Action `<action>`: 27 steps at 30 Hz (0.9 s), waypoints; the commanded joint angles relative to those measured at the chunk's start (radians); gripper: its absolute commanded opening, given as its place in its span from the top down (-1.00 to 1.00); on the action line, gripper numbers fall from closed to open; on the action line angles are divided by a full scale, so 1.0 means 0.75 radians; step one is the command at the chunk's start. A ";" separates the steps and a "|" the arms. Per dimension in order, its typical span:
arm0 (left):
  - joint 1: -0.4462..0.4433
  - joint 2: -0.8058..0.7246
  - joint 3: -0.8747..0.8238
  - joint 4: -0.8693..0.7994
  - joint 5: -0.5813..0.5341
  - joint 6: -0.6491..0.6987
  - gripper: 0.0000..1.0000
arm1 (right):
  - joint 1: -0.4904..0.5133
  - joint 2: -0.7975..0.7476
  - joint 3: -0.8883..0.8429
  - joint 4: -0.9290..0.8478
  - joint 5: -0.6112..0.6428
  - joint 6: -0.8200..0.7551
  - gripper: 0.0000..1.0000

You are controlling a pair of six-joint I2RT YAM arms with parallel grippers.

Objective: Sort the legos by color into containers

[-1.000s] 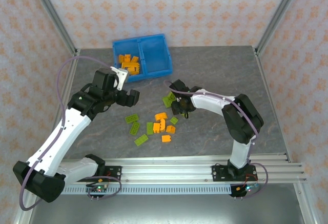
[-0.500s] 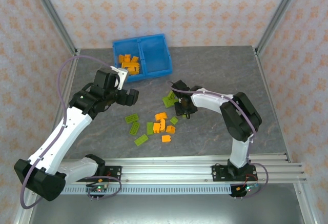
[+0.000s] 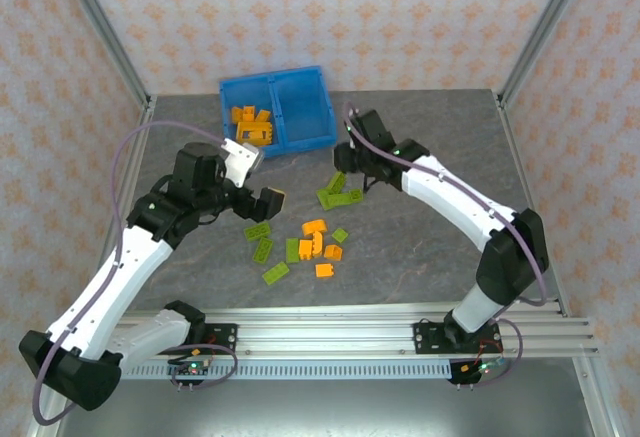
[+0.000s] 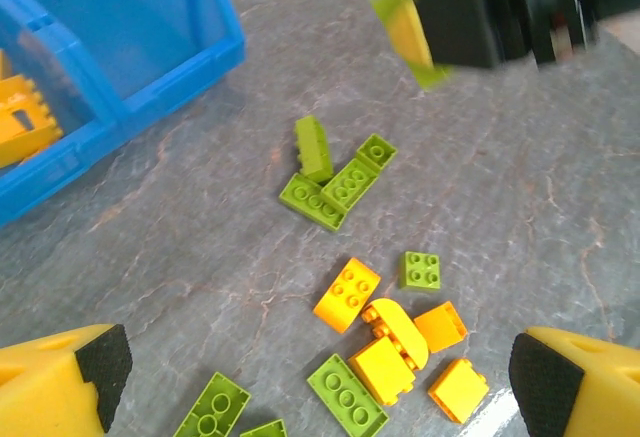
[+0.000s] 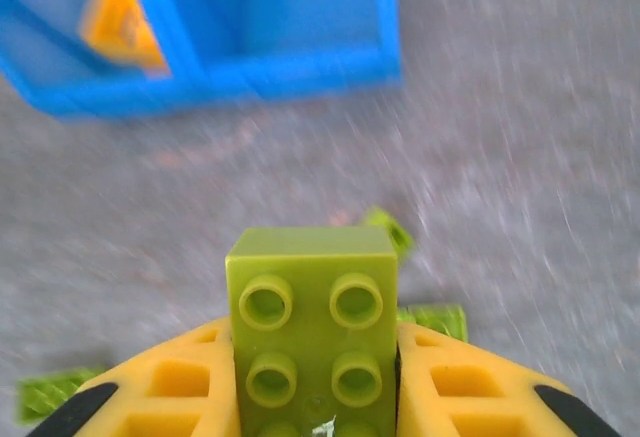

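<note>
The right gripper point(image 5: 315, 392) is clamped on 1 green brick point(image 5: 312, 297), held above the table point(image 3: 430, 137) near the blue bin point(image 3: 304, 117); the left gripper point(image 4: 320, 387) hangs wide open over the loose bricks point(image 4: 385, 342)

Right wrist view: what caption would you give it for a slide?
Right gripper holding a lime green brick, with the blue bin ahead.

Bright even light, soft shadows; the blue bin point(image 5: 300, 72) smears with motion blur.
</note>
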 commanded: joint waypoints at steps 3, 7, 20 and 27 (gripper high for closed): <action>-0.002 -0.111 -0.066 0.095 0.025 0.082 -1.00 | -0.004 0.225 0.346 0.073 0.003 -0.006 0.44; -0.001 -0.144 -0.086 0.103 -0.103 0.064 -1.00 | -0.014 0.531 0.710 0.069 0.065 -0.038 0.44; 0.000 -0.138 -0.058 0.064 -0.207 0.037 -1.00 | -0.051 1.402 1.668 -0.023 0.146 -0.167 0.35; 0.002 -0.121 -0.060 0.070 -0.199 0.035 -1.00 | -0.052 1.427 1.713 0.003 0.126 -0.196 0.01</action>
